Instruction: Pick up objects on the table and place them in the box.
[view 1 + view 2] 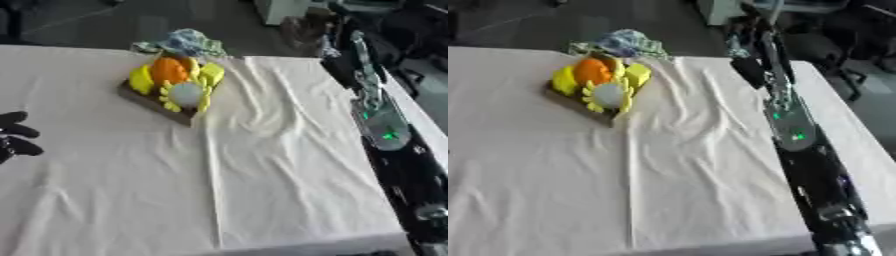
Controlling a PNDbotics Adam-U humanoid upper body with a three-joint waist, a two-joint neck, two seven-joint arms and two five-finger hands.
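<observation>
Brown cardboard box (153, 102) sits left of centre on the white cloth-covered table (280, 175), piled with yellow and orange toys (171, 70). My left hand (16, 137) idles at the edge, fingers relaxed apart; right hand's fingers, cannot tell. I'd check for leftovers first.

Black humanoid arms with silver joints

The long black right arm (815, 175) carries a silver-grey joint housing (791, 131) lit by small green lights; the black left hand (16, 137) shows rounded, glossy fingers (19, 131) at the edge.
</observation>
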